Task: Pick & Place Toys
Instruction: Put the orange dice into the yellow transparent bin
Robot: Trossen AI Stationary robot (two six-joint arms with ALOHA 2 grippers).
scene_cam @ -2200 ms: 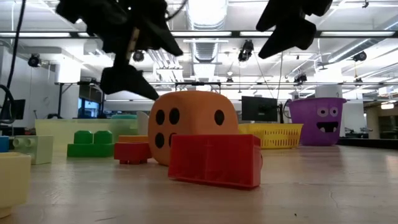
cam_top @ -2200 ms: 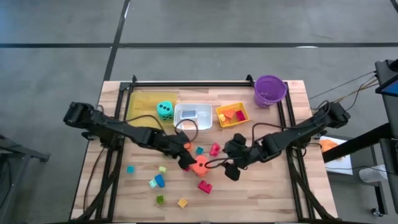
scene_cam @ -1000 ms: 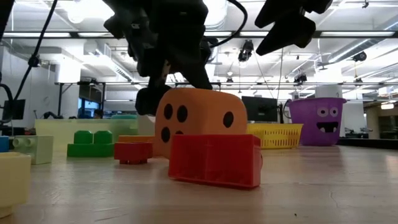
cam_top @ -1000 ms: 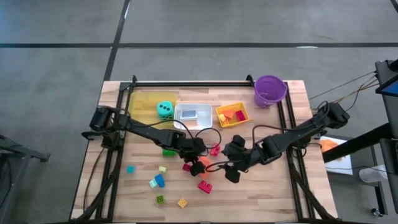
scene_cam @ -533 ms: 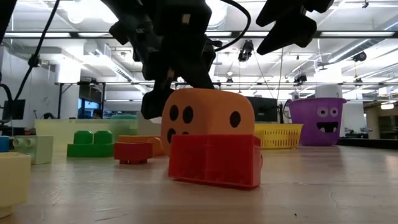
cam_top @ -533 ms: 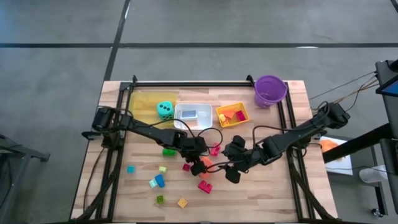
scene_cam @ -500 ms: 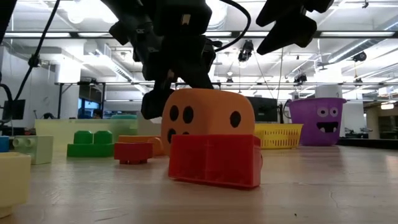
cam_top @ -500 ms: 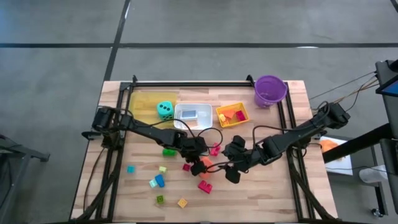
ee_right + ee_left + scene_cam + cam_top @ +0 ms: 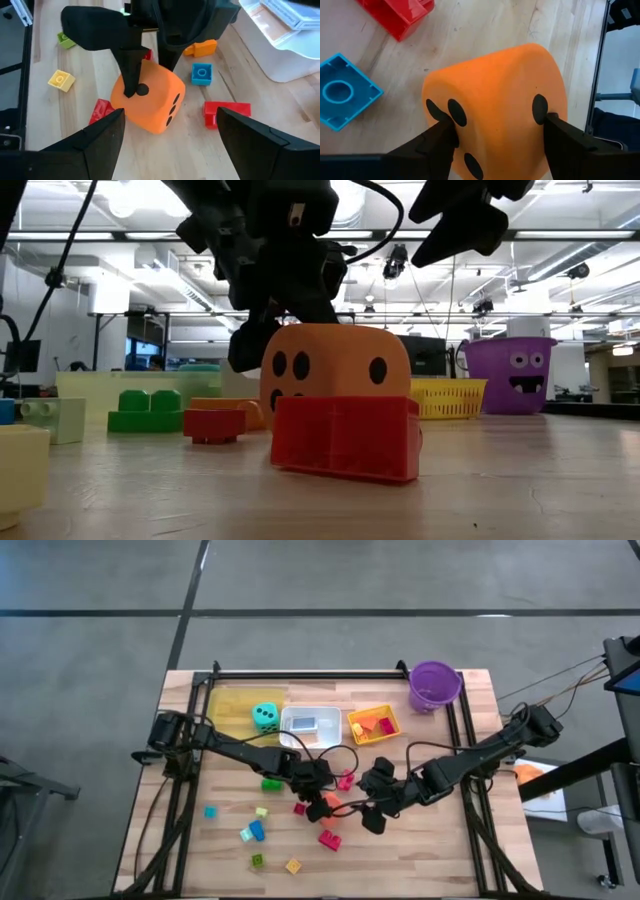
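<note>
Below the centre of the high view, the left hand (image 9: pixel 322 802) sits over the orange die (image 9: pixel 495 110), and the wrist view shows both dark fingers (image 9: pixel 436 141) pressed flat against its opposite sides: closed on it, die resting on the desk (image 9: pixel 420 850). Just right of it, the right hand (image 9: pixel 372 817) hovers with its fingers spread wide, gripping nothing. Around the die lie a red block (image 9: pixel 345 438) in front in the low view, a blue block (image 9: pixel 342 92) at the wrist view's left edge, and a yellow block (image 9: pixel 60 79) farther out. Toward the table's far edge, the teal die (image 9: pixel 264 717) sits in the yellow tray (image 9: pixel 225 710), beside the white tray (image 9: pixel 311 739); purple bucket (image 9: pixel 434 686) at upper right.
</note>
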